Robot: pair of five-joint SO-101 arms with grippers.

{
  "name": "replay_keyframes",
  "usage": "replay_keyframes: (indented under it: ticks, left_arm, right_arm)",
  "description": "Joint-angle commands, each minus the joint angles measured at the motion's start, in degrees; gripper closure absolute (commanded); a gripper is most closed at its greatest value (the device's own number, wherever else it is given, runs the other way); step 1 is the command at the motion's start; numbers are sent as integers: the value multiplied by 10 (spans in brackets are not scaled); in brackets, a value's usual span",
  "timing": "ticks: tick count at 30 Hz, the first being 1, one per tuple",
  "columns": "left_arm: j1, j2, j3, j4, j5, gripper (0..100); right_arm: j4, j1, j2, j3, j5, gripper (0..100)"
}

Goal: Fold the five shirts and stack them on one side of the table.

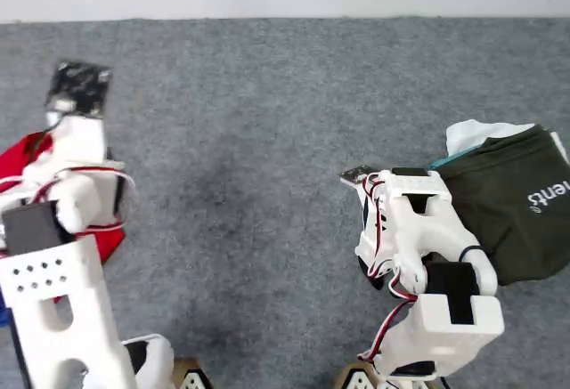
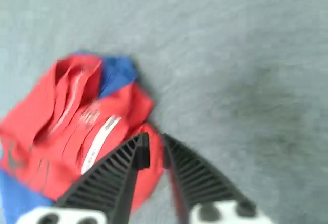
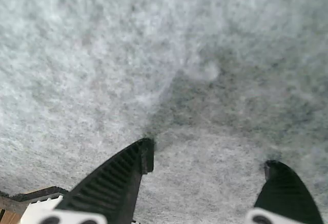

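Step, as we judge it: fetching the next shirt | red shirt (image 2: pixel 77 126) crumpled at the high view's left edge | left gripper (image 2: pixel 155 141) at its edge, we cannot tell whether the jaws pinch it | right gripper (image 3: pixel 209 157) jaws released over the tabletop (image 1: pixel 267 140) | dark shirt (image 1: pixel 508 202) folded at the right edge | next: a firm pinch, then spread the red shirt mid-frame

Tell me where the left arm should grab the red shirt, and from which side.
Pinch the red shirt at its loose edge facing the bare table, left gripper coming from above on that side. It lies crumpled on a blue shirt, so a middle grab would likely catch both.
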Motion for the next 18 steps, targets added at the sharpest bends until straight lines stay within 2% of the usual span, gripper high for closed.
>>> replay_keyframes:
  ticks: [1,6,9,13,18]
  left_arm:
    - [-66,-12,80,-64,-11,811]
    - [-141,-12,101,-152,-12,808]
    - [-155,1,109,-202,-14,803]
    - [-155,89,98,-199,-38,803]
    - [-153,224,15,-132,-34,805]
  right_arm:
    - [-40,-8,9,14,16,680]
    - [-40,-8,9,14,16,680]
    - [-40,-8,9,14,16,680]
    - [-40,-8,9,14,16,680]
    - [-40,-8,9,14,16,680]
